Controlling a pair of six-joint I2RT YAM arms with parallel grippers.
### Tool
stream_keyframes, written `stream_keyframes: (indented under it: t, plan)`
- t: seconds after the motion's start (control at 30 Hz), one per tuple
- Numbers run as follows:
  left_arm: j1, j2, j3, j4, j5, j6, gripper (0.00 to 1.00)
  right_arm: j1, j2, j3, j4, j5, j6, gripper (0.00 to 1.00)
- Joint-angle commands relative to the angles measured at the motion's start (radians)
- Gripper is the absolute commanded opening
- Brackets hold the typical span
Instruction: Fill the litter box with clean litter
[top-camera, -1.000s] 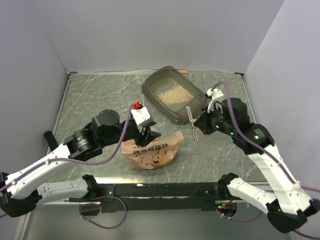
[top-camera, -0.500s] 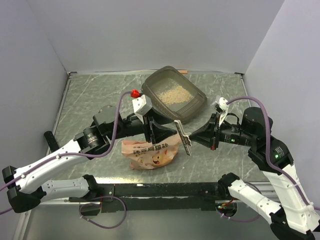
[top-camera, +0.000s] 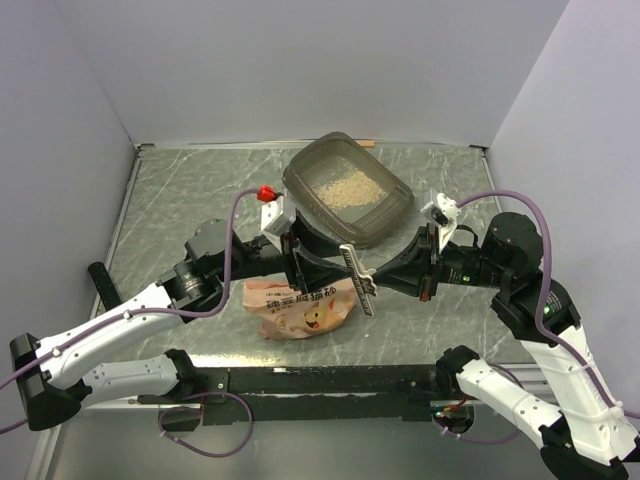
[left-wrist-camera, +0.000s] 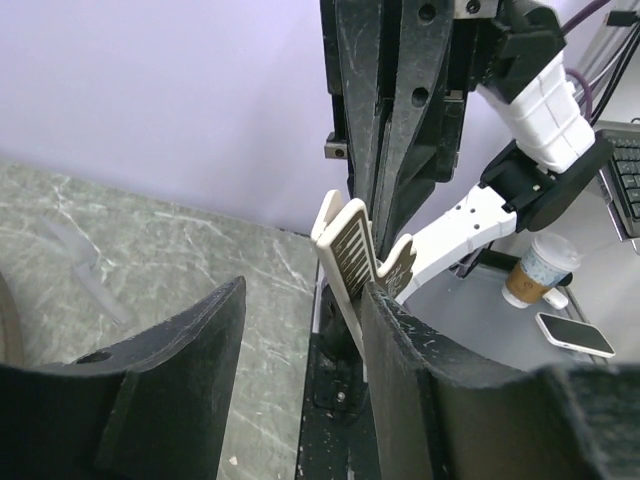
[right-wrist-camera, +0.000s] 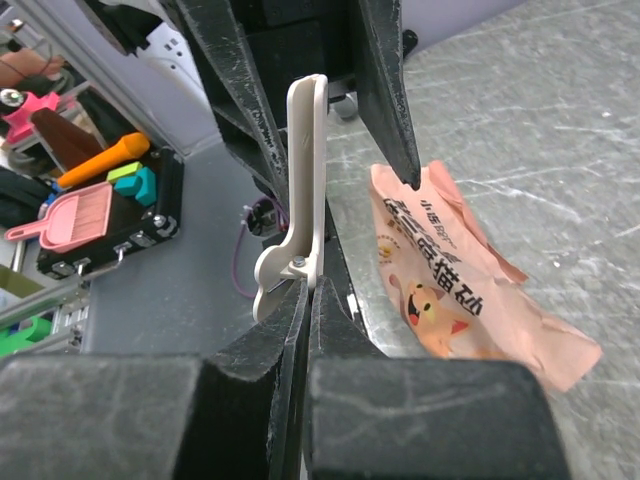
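- The litter box (top-camera: 303, 172), a rounded-rectangular grey-brown translucent plastic tray with a flared rim, stands toward the back of the grey-green marbled table (top-camera: 180, 190), about midway across it.
- The clean litter (top-camera: 342, 189) – pale tan-beige granules – lies as a thin patch over the floor of the litter box and does not reach the walls on every side.
- The right gripper (right-wrist-camera: 305, 290) has its jaws pressed together on the rounded end of a cream-white flat plastic slotted piece (right-wrist-camera: 306, 170), which stands out beyond its fingertips, edge-on in the right wrist view.
- The left gripper (left-wrist-camera: 300, 300) faces it with jaws spread apart. The free end of the slotted piece sits between its two black fingers, close against one of them. Whether it touches that finger cannot be told.
- The two grippers meet tip to tip above the table, just in front of the near corner of the litter box.
- An orange-pink printed plastic bag (top-camera: 300, 308) lies on the table under and just in front of the meeting point – near the front edge and apart from the litter box.
- One left fingertip points at the top edge of the bag in the right wrist view, but contact cannot be told.
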Motion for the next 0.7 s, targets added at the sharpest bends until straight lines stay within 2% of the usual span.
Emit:
stream_keyframes:
  t: [0.0,0.13,0.5,0.67]
  plan:
    - [0.031,-0.046,-0.022,0.123,0.059,-0.037,0.54,0.008,0.003,-0.009,0.084,-0.063,0.022,0.00]
    - [0.053,-0.059,-0.043,0.156,0.093,-0.055,0.49,0.006,0.017,-0.035,0.121,-0.082,0.038,0.00]
    - [0.079,-0.065,-0.085,0.276,0.179,-0.107,0.47,0.006,0.037,-0.059,0.184,-0.125,0.074,0.00]
    - [0.088,-0.059,-0.094,0.313,0.200,-0.130,0.42,0.006,0.049,-0.070,0.204,-0.142,0.088,0.00]
